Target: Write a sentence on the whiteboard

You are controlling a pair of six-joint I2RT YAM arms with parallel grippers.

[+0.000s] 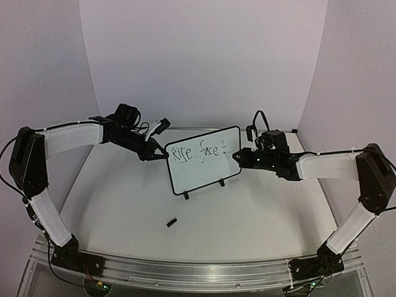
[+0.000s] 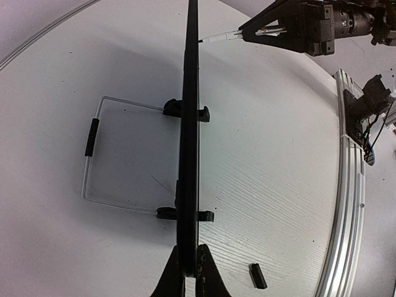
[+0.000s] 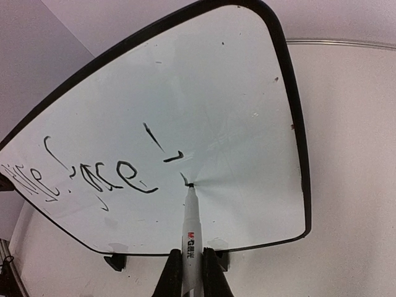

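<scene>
The whiteboard (image 1: 204, 167) stands upright on two black feet at the middle of the table. It shows edge-on in the left wrist view (image 2: 189, 124) and face-on in the right wrist view (image 3: 247, 93). The sentence (image 1: 199, 151) reads "Rise. face" plus a few fresh strokes (image 3: 164, 148). My left gripper (image 1: 154, 153) is shut on the board's left edge (image 2: 189, 272). My right gripper (image 1: 238, 158) is shut on a white marker (image 3: 190, 235), whose tip (image 3: 190, 185) touches the board just right of the last strokes.
A small black marker cap (image 1: 171, 221) lies on the table in front of the board; it also shows in the left wrist view (image 2: 258, 275). A wire stand (image 2: 93, 154) sticks out behind the board. An aluminium rail (image 1: 198, 269) runs along the near edge.
</scene>
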